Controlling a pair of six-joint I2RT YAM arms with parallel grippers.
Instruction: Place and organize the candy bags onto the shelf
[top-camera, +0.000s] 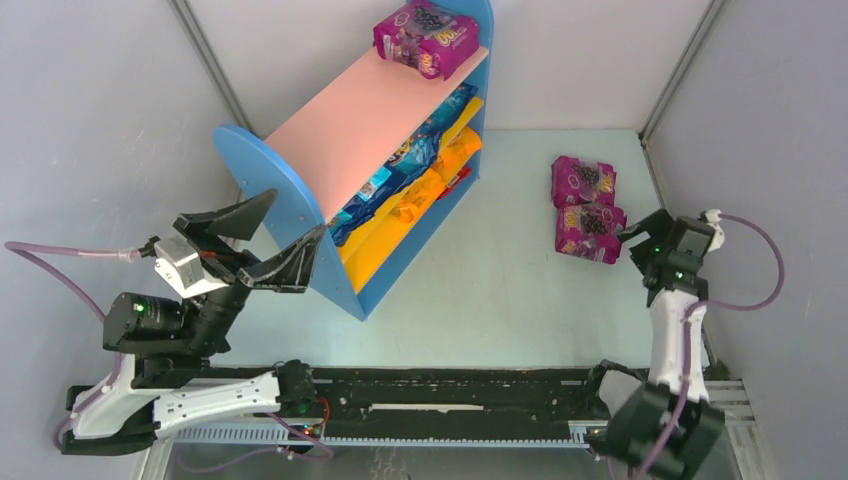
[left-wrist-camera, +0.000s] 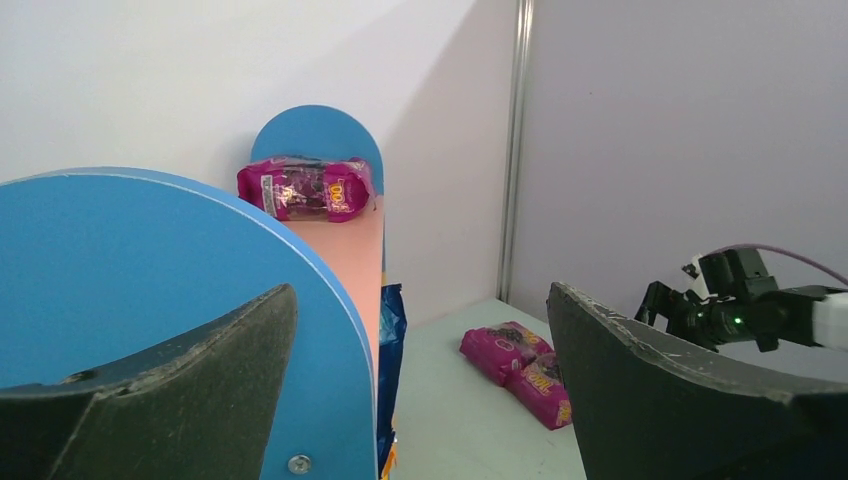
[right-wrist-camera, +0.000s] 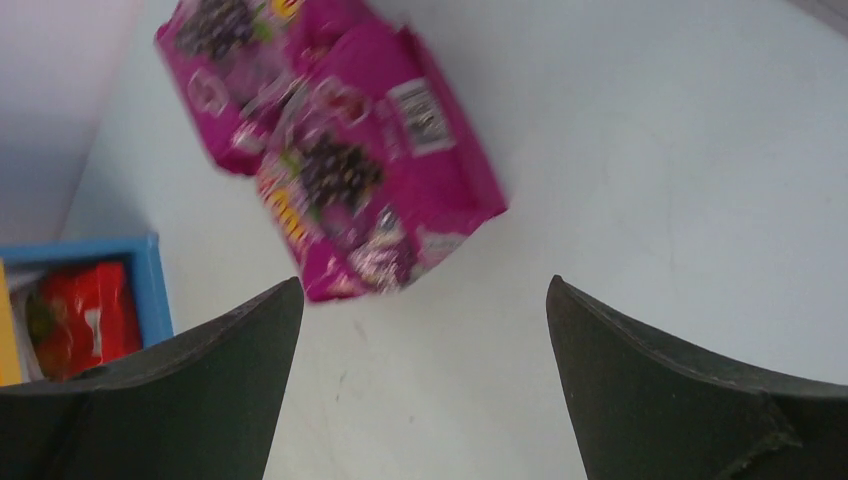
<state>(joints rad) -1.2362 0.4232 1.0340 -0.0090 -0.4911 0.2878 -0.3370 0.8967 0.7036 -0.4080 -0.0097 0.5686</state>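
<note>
The shelf (top-camera: 360, 120) stands at the back left, pink top board between blue side panels. One purple candy bag (top-camera: 428, 38) lies on its far top end; blue bags (top-camera: 400, 165) and orange bags (top-camera: 425, 190) fill the lower boards. Two more purple bags (top-camera: 583, 180) (top-camera: 590, 230) lie side by side on the table at the right. My right gripper (top-camera: 640, 232) hangs open just right of the nearer one, which fills the top of the right wrist view (right-wrist-camera: 380, 190), beyond the empty fingers. My left gripper (top-camera: 298, 212) is open and empty at the shelf's near side panel (left-wrist-camera: 150, 270).
Grey walls with metal corner posts (top-camera: 675, 70) close in the table at the back and both sides. The shelf's blue corner (right-wrist-camera: 150, 280) with a red-orange bag (right-wrist-camera: 85, 320) shows at the left of the right wrist view. The black rail (top-camera: 450, 400) runs along the near edge.
</note>
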